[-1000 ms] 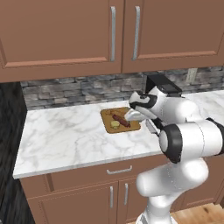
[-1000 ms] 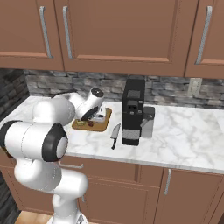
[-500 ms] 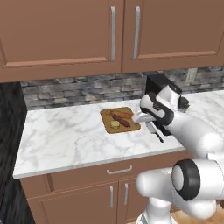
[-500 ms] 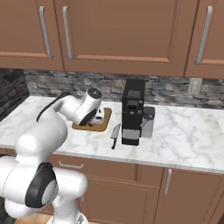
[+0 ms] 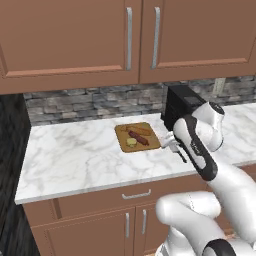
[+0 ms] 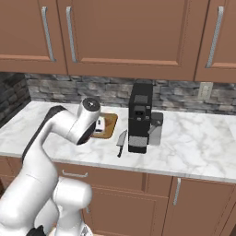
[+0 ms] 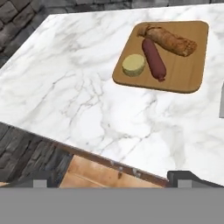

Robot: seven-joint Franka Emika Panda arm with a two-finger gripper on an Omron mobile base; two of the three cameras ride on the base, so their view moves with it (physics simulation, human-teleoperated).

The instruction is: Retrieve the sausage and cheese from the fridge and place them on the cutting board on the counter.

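On the cutting board (image 7: 183,74), sausage (image 7: 153,58) and cheese (image 7: 133,64) lie; gripper (image 7: 112,177) spread wide, empty; a careless swing could knock the knife (image 6: 120,142).

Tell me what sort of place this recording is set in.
A simulated home kitchen, by the look of it: a white marble counter on brown wooden cabinets, a stone backsplash under wall cupboards, a black coffee machine, and a cutting board holding sausage and cheese.

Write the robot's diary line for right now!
sausage: on cutting board | cheese: on board, beside sausage | gripper: open, holding nothing, off the board
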